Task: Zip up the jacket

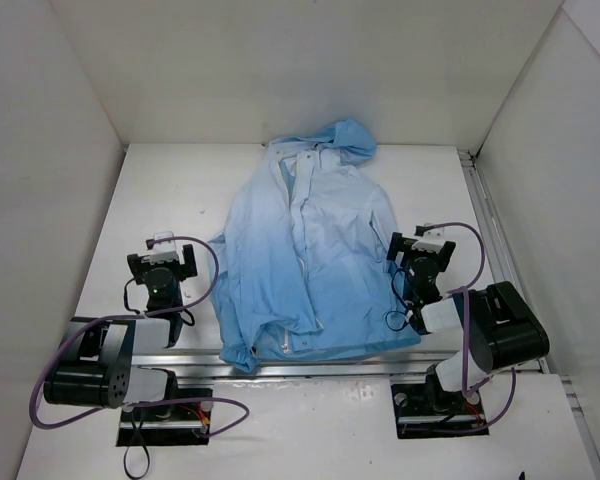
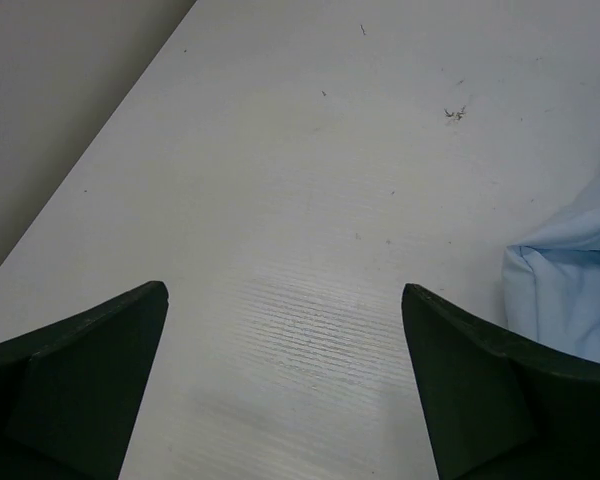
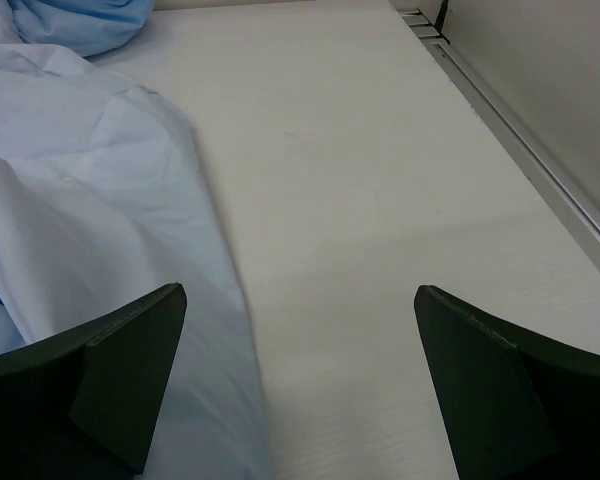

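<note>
Jacket (image 1: 305, 260) lay flat, front up, in the middle of the white table (image 1: 180, 200). Its hood (image 1: 345, 140) pointed to the far wall and its hem sat at the near edge, just ahead of the arm bases. The pale placket (image 1: 305, 230) ran down the front from collar to hem, slightly left of centre. The front panels lay over each other, and I could not tell from above whether the zip was done. The fabric was wrinkled, with the bottom left corner bunched up.

The left gripper (image 1: 162, 262) was over bare table just left of the jacket, not touching it. Its jaws were spread wide and held nothing. In the left wrist view the left gripper (image 2: 285, 295) had only white tabletop between its dark fingers (image 2: 90, 370), and a fold of the jacket (image 2: 570, 290) showed at the right edge, beside the right finger.

The right gripper (image 1: 420, 250) was at the jacket's right edge, also spread wide with nothing in it. In the right wrist view the right gripper (image 3: 300, 295) straddled the jacket's edge. Its left finger (image 3: 110, 380) was over blue fabric (image 3: 90, 180) and its other finger was over bare table. The hood (image 3: 80, 20) was bunched in the far left corner of that view.

A metal rail (image 1: 477, 200) ran along the table's right side. Purple cables (image 1: 195, 260) looped around both arms. White walls (image 1: 310, 60) enclosed the table on three sides.
</note>
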Robot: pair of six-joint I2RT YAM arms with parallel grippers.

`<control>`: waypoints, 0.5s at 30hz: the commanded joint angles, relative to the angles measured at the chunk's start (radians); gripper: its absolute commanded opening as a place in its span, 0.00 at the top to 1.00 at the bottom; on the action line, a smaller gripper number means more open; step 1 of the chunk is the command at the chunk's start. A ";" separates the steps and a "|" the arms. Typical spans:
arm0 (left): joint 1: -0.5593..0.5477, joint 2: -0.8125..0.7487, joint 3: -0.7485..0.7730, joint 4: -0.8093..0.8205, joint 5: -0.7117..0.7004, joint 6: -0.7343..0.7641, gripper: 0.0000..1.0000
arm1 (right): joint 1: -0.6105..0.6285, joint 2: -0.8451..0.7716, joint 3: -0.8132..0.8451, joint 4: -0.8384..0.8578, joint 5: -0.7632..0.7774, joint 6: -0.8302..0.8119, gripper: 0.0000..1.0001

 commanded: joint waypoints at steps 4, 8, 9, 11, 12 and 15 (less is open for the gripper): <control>-0.003 -0.014 0.029 0.087 0.003 -0.005 0.00 | 0.003 -0.031 0.032 0.094 0.024 0.006 0.02; 0.007 -0.020 0.031 0.075 0.028 -0.013 0.00 | 0.003 -0.032 0.032 0.094 0.024 0.006 0.02; 0.007 -0.020 0.031 0.075 0.028 -0.011 0.00 | 0.001 -0.032 0.032 0.094 0.024 0.007 0.02; 0.007 -0.019 0.031 0.077 0.025 -0.010 0.00 | 0.003 -0.032 0.032 0.094 0.024 0.006 0.02; 0.007 -0.017 0.032 0.077 0.023 -0.007 0.00 | 0.004 -0.032 0.032 0.094 0.025 0.007 0.02; 0.007 -0.017 0.035 0.066 0.016 -0.008 0.00 | 0.003 -0.032 0.034 0.095 0.024 0.007 0.02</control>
